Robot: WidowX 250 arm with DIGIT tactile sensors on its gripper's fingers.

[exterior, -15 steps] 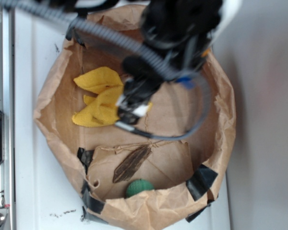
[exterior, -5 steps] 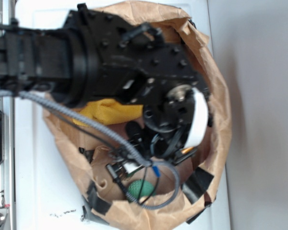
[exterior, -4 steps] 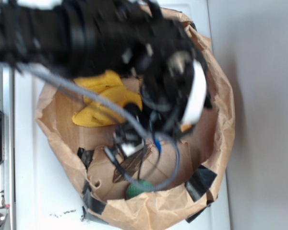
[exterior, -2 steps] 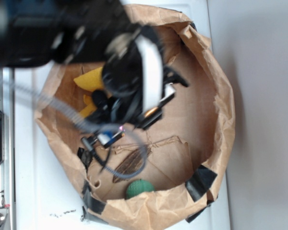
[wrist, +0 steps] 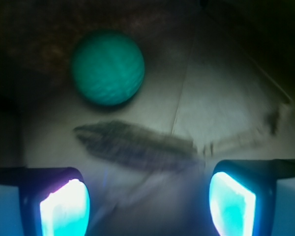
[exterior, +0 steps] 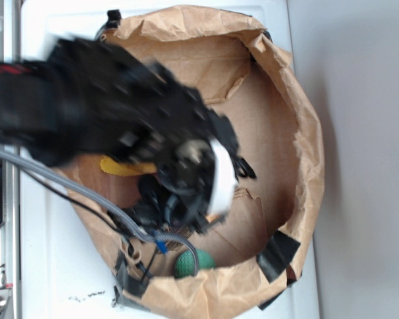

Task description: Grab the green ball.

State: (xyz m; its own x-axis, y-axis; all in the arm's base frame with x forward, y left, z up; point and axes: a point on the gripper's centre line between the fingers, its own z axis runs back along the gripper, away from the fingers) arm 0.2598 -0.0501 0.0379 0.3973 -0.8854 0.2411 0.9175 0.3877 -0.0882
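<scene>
The green ball [exterior: 191,264] lies on the floor of the brown paper bag [exterior: 299,143], close to its near wall. In the wrist view the green ball [wrist: 108,68] sits at the upper left, beyond a dark brown, leaf-shaped object on the paper. My gripper [wrist: 147,204] is open, its two glowing pads [wrist: 65,209] wide apart with only paper floor between them, short of the ball. In the exterior view the black arm [exterior: 120,119] covers the bag's left half, and the fingers themselves are hidden under it and the cables.
A yellow cloth [exterior: 123,167] peeks out from under the arm at the bag's left. Black tape [exterior: 278,256] patches the bag's near rim. The bag's crumpled walls stand all round. A metal rail [exterior: 0,266] runs along the left edge.
The arm has swung left and down toward the near wall, nearer the ball. It now covers most of the yellow cloth. The ball has not moved.
</scene>
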